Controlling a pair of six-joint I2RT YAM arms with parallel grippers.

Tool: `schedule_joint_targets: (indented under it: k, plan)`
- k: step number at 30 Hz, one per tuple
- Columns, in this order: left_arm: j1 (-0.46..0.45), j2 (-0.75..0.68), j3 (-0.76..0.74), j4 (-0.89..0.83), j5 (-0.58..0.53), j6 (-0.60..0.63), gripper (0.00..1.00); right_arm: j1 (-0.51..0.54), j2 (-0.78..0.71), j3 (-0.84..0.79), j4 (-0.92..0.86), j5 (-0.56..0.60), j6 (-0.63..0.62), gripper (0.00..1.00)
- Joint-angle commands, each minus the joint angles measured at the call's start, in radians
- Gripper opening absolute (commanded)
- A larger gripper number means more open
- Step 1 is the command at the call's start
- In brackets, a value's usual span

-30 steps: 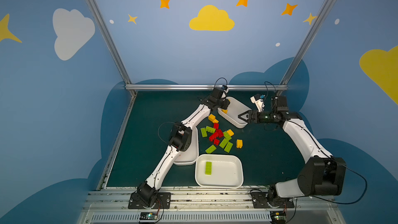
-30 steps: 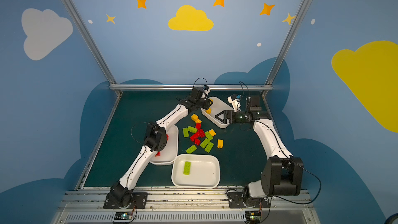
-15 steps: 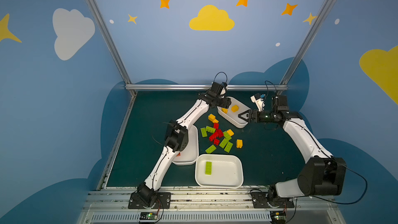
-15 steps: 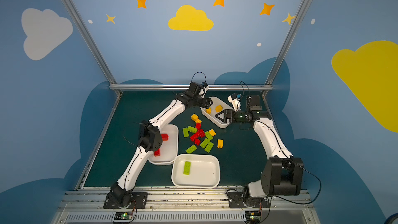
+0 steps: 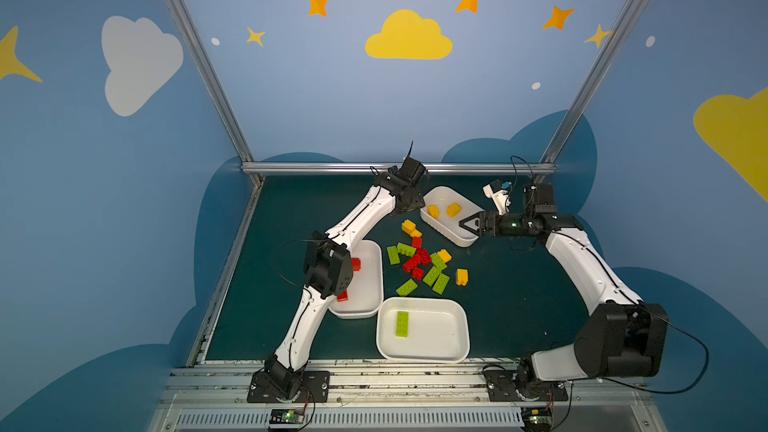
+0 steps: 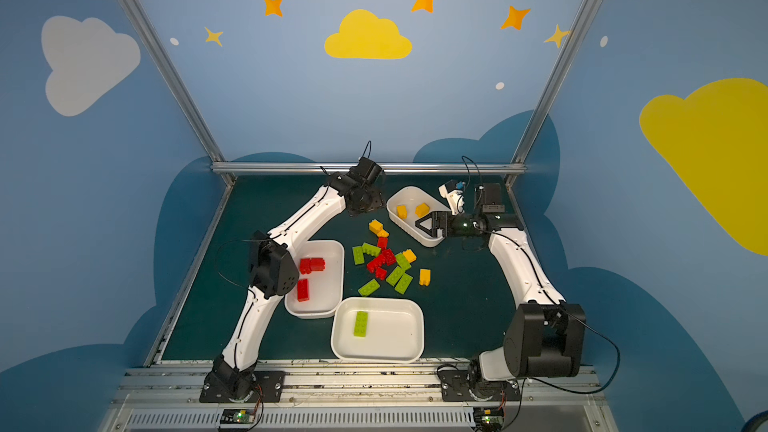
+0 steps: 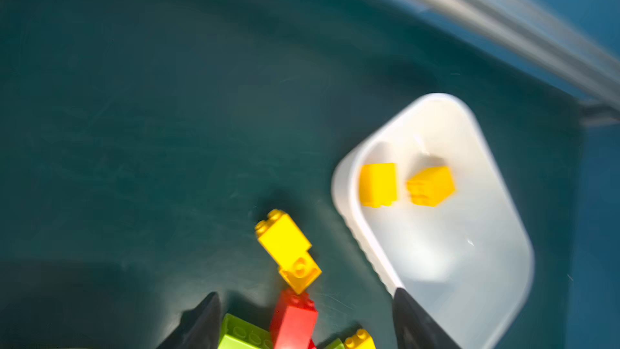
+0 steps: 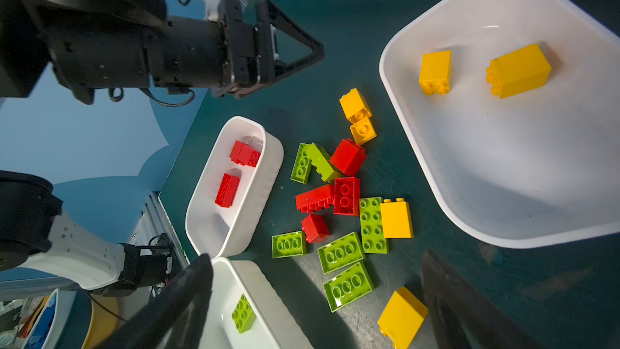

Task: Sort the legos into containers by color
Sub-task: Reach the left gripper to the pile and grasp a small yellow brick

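1 o'clock tub [image 5: 451, 229]: 2 yellow bricks [image 5: 433, 211].
9 o'clock tub [image 6: 328, 284]: red bricks [image 6: 303, 289].
6 o'clock tub [image 5: 436, 336]: 1 green brick [image 5: 402, 324].
Left gripper [image 7: 306, 293]: spread apart, empty.
Right gripper [image 8: 315, 255]: spread wide, empty.

- The legos [image 8: 346, 196] were glossy hard plastic with moulded studs.
- The containers [image 8: 265, 189] were smooth white plastic, faintly shiny, with ribbed outer walls.
- The table surface [image 8: 396, 169] was matt dark green, scuffed and scratched.
- The frame rail [image 5: 324, 168] was pale brushed metal.
- The arm shells [image 5: 582, 259] were smooth white plastic.
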Motion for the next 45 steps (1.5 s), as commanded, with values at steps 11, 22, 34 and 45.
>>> schedule_joint_targets:
  k: [11,22,34,45]
  plan:
    - [0.030,0.178,0.098,-0.062,0.041,-0.231,0.79,0.020,0.011,0.007,-0.020,0.001,-0.017,0.95]
    - [0.037,0.261,0.190,-0.075,0.075,-0.201,0.75,0.023,0.036,0.026,-0.027,-0.005,-0.025,0.95]
    - [0.017,0.289,0.196,-0.093,0.097,-0.169,0.68,0.022,0.050,0.038,-0.032,-0.011,-0.033,0.95]
    - [0.015,0.288,0.196,-0.126,0.067,-0.128,0.51,0.021,0.046,0.033,-0.034,-0.012,-0.033,0.95]
